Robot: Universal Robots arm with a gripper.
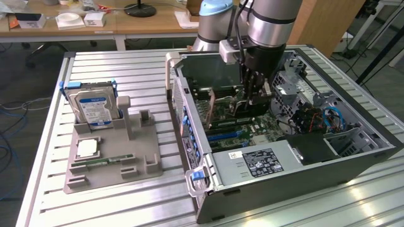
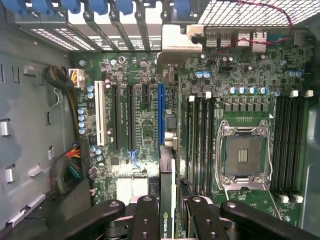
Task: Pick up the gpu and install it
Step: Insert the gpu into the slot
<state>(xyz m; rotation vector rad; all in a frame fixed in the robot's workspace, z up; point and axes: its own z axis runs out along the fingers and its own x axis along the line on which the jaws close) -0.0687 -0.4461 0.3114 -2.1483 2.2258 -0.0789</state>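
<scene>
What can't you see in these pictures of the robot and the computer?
- Wrist view: the gpu, edge-on in the gripper, hides whether its bottom edge touches the motherboard.
- Exterior view: the arm hides where the gpu meets the motherboard.
- Exterior view: the power supply label has print too small to read.

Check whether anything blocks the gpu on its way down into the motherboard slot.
Nothing visible does. The gpu, gripped edge-on between the fingers, hangs roughly in line with the blue slot, and the slot's visible length looks bare.
</scene>
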